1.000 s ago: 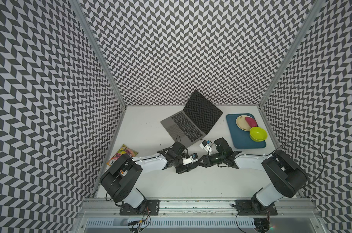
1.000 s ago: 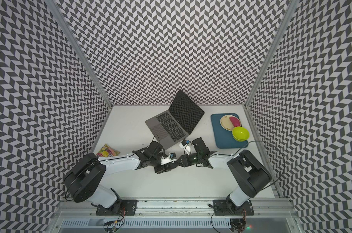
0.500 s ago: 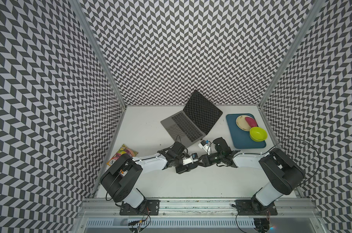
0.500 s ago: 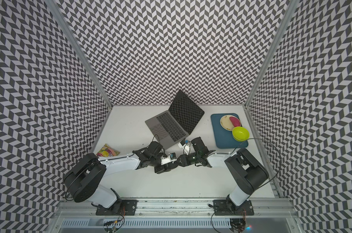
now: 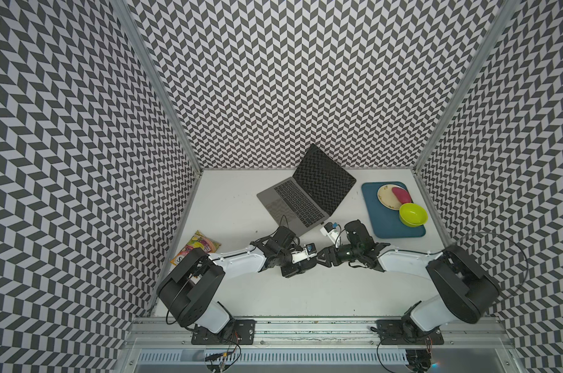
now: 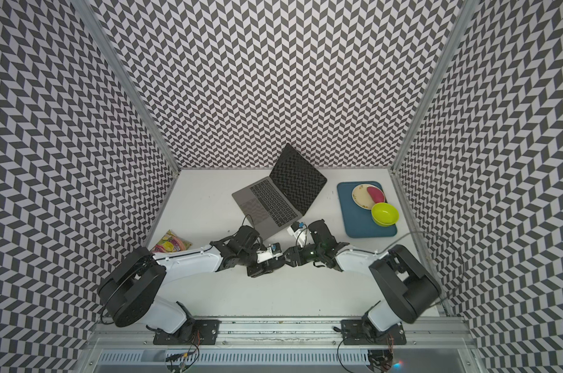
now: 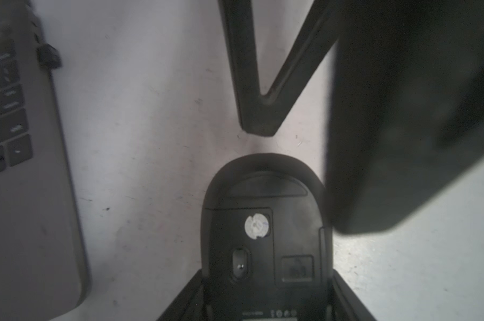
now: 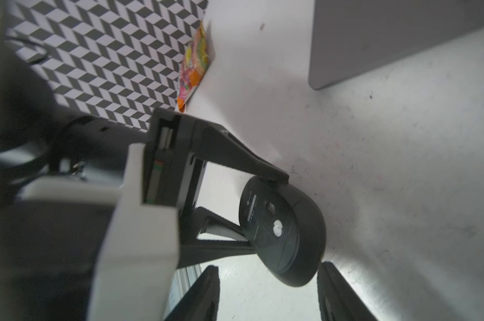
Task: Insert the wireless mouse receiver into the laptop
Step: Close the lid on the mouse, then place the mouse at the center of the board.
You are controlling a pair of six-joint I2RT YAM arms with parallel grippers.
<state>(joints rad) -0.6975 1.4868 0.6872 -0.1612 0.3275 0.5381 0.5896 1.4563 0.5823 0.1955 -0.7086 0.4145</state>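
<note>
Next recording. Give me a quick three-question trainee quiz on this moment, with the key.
1. True or false: the left gripper is holding the mouse.
2. What stands on the blue tray? A) a plate and a green bowl; B) the mouse; C) a snack packet.
3. Fill in: the tiny dark receiver sits at the side edge of the ____.
Key: 1 true; 2 A; 3 laptop.

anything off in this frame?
Only the mouse: it's belly-up, underside showing, clamped in the left gripper. A small dark stub, likely the receiver, juts from the laptop edge. Nothing looks spilled or damaged.
</note>
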